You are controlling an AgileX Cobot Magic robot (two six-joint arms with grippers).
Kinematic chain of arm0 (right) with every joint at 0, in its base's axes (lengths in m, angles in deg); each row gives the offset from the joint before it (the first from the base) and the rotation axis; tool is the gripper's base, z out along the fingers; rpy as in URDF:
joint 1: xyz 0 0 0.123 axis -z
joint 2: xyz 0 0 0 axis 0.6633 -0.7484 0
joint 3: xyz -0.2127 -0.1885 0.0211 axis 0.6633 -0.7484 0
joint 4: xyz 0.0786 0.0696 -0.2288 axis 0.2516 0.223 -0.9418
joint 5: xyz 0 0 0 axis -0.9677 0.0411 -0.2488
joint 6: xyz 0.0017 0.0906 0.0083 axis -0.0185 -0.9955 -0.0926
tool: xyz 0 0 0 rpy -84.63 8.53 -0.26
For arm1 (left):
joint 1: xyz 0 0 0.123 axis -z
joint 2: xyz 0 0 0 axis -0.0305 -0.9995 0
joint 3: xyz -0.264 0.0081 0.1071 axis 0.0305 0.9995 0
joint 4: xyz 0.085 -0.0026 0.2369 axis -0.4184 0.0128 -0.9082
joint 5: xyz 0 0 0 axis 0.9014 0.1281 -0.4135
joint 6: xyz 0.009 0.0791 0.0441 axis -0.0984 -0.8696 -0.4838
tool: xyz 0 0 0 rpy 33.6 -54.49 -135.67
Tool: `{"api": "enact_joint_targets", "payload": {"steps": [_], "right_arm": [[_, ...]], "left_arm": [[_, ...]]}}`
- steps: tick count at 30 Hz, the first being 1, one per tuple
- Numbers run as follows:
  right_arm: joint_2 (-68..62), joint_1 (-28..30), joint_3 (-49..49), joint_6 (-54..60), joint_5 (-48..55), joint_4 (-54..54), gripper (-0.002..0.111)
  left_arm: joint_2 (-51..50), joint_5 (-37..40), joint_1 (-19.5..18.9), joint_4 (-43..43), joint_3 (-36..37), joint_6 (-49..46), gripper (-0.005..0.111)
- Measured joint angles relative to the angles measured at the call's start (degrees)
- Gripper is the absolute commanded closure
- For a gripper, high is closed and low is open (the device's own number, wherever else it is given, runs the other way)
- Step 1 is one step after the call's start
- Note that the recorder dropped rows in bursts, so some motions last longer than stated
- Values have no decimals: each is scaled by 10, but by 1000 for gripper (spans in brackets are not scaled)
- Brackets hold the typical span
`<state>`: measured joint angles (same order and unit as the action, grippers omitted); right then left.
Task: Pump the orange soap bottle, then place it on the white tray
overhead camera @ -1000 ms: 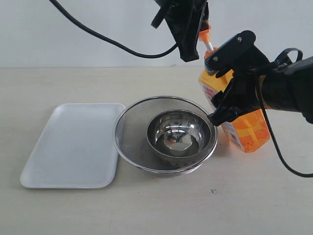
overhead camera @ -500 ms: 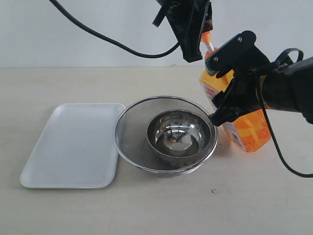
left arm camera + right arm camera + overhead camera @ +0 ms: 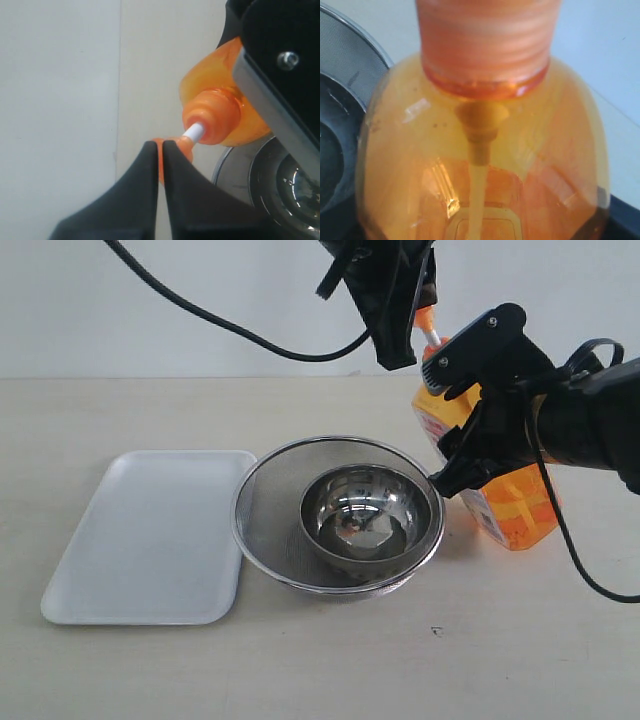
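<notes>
The right hand [image 3: 456,422] gripped the tilted orange soap bottle [image 3: 520,505], seemingly so the closed left hand [image 3: 159,148] above could press its pump head [image 3: 183,145].

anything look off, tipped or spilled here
The orange soap bottle is askew. It leans with its pump end toward the mesh strainer instead of standing upright, and the right gripper is clamped around its body. No spill shows on the table, and nothing looks damaged.
</notes>
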<state>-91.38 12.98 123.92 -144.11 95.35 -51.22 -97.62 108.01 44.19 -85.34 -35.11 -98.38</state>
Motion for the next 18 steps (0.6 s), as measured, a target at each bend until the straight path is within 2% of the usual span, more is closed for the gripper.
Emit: {"api": "enact_joint_targets", "payload": {"steps": [18], "right_arm": [[0,1,0,0,2,0,108]], "left_arm": [[-3,0,0,7,-1,0,102]]}}
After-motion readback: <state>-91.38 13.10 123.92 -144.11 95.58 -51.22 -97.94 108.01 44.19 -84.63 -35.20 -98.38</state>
